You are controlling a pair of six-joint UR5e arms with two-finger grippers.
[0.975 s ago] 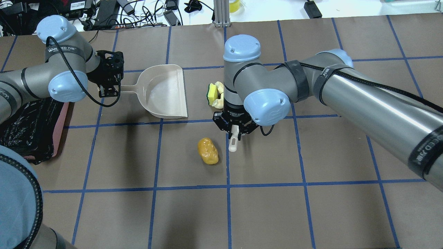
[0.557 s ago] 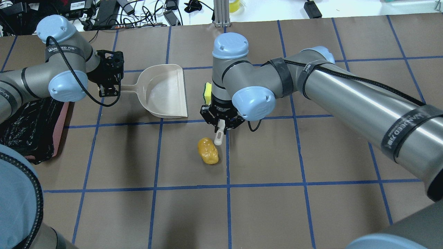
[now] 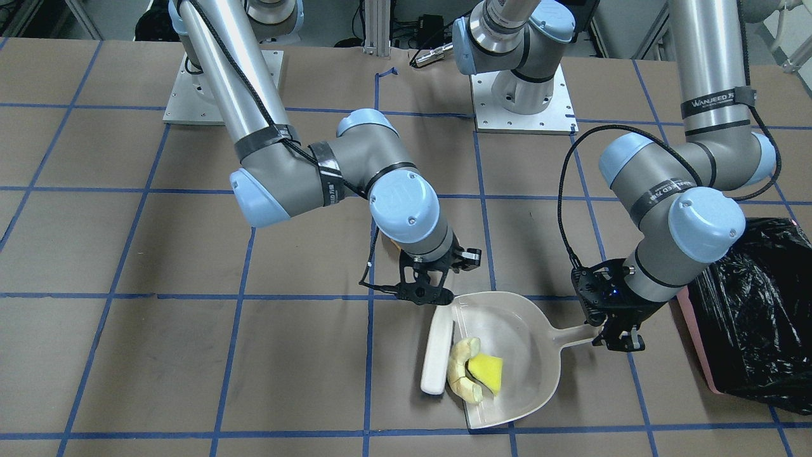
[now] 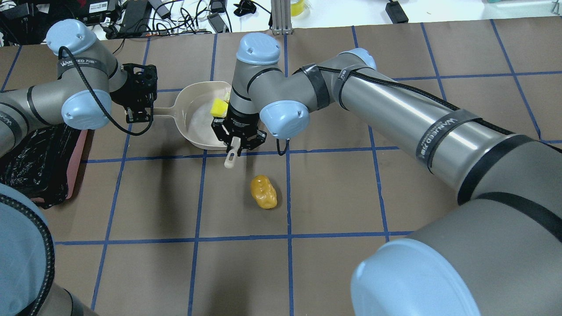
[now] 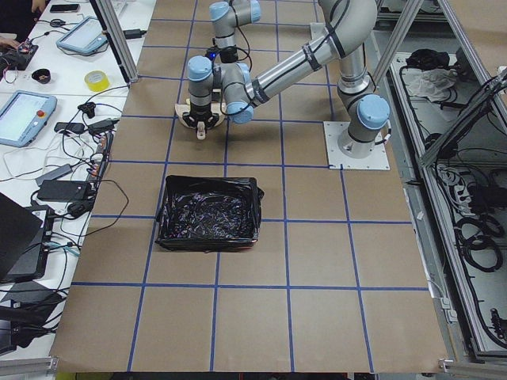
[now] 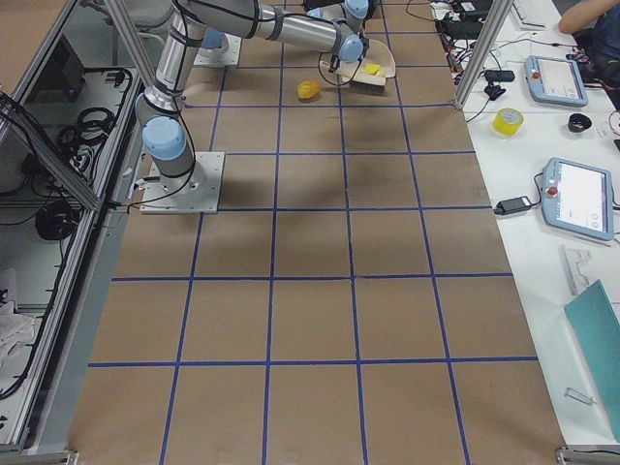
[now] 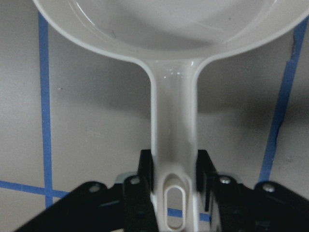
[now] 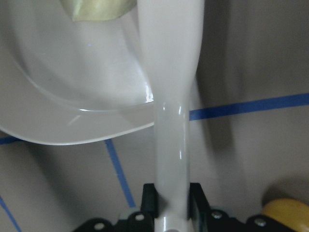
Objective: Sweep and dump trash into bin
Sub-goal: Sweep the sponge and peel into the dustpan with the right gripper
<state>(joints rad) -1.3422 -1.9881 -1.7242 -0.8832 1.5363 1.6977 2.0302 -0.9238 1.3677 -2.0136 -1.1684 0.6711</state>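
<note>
My left gripper (image 4: 139, 115) is shut on the handle of the beige dustpan (image 4: 197, 125), as the left wrist view shows (image 7: 174, 193). My right gripper (image 4: 237, 142) is shut on a white brush (image 3: 438, 358) whose head stands at the pan's mouth. Two pieces of trash lie inside the pan: the yellow sponge block (image 3: 487, 371) and the cream crescent (image 3: 460, 371). The orange-yellow lump (image 4: 263, 192) lies on the table, apart from the pan, on the robot's side of it. The bin (image 3: 755, 311), pink with a black bag, stands beside my left arm.
Blue tape lines grid the brown table. Cables and devices (image 4: 131, 13) crowd the far edge, with an aluminium post (image 4: 281, 15) there. The arms' base plates (image 3: 520, 95) sit at the robot's side. My right arm stretches across the table's middle.
My right gripper has swept the brush left, pushing the sponge and the crescent into the dustpan. The lump, the dustpan and my left gripper have not moved.
</note>
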